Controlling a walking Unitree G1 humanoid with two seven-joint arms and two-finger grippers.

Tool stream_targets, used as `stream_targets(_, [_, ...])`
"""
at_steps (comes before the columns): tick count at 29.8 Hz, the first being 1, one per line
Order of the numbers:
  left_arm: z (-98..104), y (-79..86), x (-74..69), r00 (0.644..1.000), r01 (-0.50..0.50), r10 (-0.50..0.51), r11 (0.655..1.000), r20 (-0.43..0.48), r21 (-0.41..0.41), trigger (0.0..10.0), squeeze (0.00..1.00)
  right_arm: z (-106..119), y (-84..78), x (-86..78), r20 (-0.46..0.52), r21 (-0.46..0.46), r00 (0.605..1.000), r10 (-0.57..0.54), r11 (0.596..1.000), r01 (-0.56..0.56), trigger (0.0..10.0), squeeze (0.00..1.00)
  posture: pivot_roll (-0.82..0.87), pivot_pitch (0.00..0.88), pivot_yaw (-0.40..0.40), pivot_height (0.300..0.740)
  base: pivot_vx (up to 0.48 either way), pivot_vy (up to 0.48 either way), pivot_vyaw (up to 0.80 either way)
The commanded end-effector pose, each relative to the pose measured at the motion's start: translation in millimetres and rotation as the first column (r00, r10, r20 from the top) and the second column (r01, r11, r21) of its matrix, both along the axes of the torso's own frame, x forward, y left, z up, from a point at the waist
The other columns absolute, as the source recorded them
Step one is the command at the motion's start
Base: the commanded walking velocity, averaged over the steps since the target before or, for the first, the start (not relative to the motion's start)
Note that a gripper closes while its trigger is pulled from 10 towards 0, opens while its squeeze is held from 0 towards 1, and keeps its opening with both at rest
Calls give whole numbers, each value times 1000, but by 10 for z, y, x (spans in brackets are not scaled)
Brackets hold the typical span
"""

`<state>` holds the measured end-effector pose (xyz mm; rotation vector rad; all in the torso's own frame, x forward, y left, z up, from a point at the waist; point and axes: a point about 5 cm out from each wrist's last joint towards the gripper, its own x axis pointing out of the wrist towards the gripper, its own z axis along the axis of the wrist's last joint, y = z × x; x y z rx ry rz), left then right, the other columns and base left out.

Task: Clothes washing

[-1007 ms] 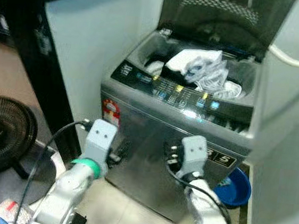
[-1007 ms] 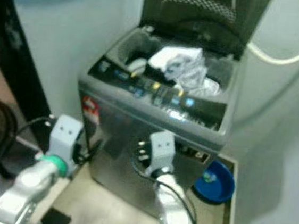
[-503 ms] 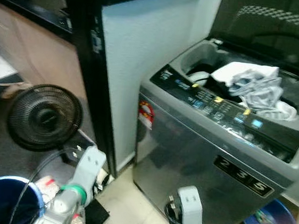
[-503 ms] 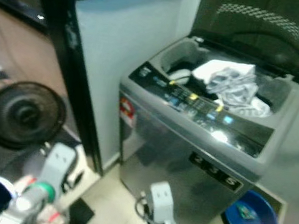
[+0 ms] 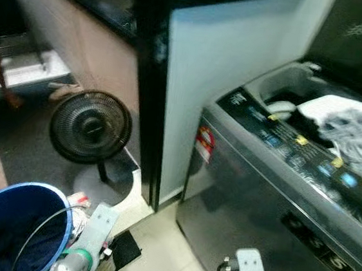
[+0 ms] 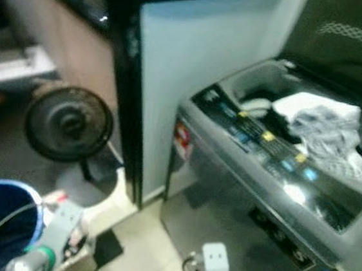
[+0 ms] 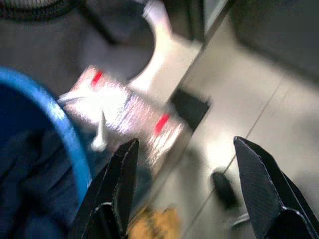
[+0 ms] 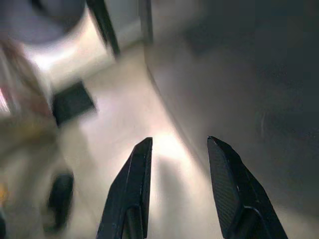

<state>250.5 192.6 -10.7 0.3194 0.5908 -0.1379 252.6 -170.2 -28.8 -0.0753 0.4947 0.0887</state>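
Laundry corner, pale tiled floor (image 5: 155,256), dark mat to the robot's left, white wall panel behind; views blurred. Nearest, low on the left: blue basket (image 5: 11,215) with dark clothes (image 7: 30,194) heaped inside; left gripper (image 7: 184,184) hangs just beside its rim, fingers (image 7: 112,189) spread wide, nothing between them; the basket lies to the left arm's own side, so the left arm is much the nearer for a pick; no long axis to read on the dark heap. A shiny packet with red marks (image 7: 124,117) sits on the floor beside the basket. Right gripper (image 8: 182,184) low over the tiles, close to the washer's grey front, fingers parted and empty. Further left, a black floor fan (image 5: 90,126) stands on the mat, well apart from the basket. Farthest, to the right: top-load washing machine (image 5: 258,202), lid up, tub holding white and grey laundry (image 6: 321,127) piled to the rim; control strip along the front edge. Judgement: the load-in goes from basket up and rightward into the open tub.
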Motion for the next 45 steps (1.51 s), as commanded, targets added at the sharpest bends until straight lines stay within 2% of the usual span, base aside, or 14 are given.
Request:
stream_targets(1, [9,-55,25,1000,12,-12,1000,23,-9,10000,0,-105,-35,-131,-47,1,999,-22,1000,22,10000,0,-75,38,45,740,0,0,788])
stream_targets(9, [96,-63,170,997,14,-13,1000,77,-13,10000,0,-62,10,-76,-12,16,1000,-24,1000,24,10000,0,-78,43,52,740,0,0,782])
stream_targets(14, [127,-87,209,995,19,-17,1000,102,-21,10000,0,-49,35,-56,-1,19,1000,-17,1000,17,10000,0,-75,43,51,740,0,0,781])
stream_targets(28, [137,-82,230,992,13,-9,1000,123,-28,10000,0,-14,61,-8,17,22,1000,-6,1000,6,10000,0,-60,42,46,740,0,0,784])
stream_targets(34, [211,-27,290,988,-3,7,1000,154,-25,10000,0,33,100,55,39,34,999,-2,999,0,10000,0,-21,28,44,740,0,0,784])
stream_targets(45, [193,-39,275,986,-19,25,999,165,-36,10000,0,93,103,130,66,34,998,2,999,-5,10000,0,-19,26,38,740,0,0,781])
